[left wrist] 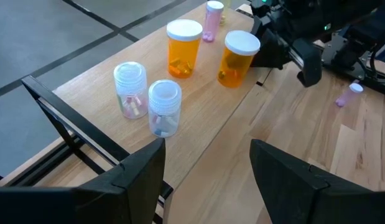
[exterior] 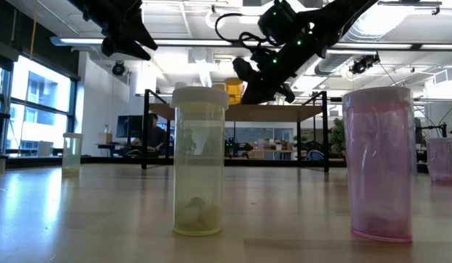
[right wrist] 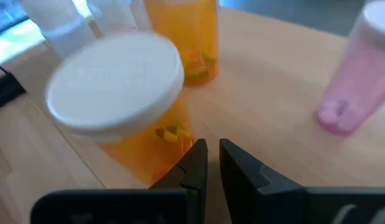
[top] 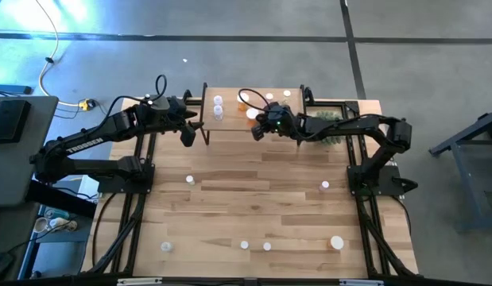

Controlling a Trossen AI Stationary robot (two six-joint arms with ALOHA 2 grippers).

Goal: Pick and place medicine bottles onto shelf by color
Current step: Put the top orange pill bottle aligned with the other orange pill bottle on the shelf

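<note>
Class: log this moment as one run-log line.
right gripper: jaws nearly shut, empty, beside white-capped orange bottle | left gripper: open, facing light-wood shelf

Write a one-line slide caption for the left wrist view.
Two clear bottles, two orange bottles and one pink bottle on the shelf.

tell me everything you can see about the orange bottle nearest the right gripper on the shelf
The orange bottle is a small see-through amber cylinder with a wide white round cap and a few pills at its bottom. It stands upright on the light-wood shelf, beside a second, upright orange bottle. The right gripper, fingers nearly together, sits right by its base, empty.
</note>
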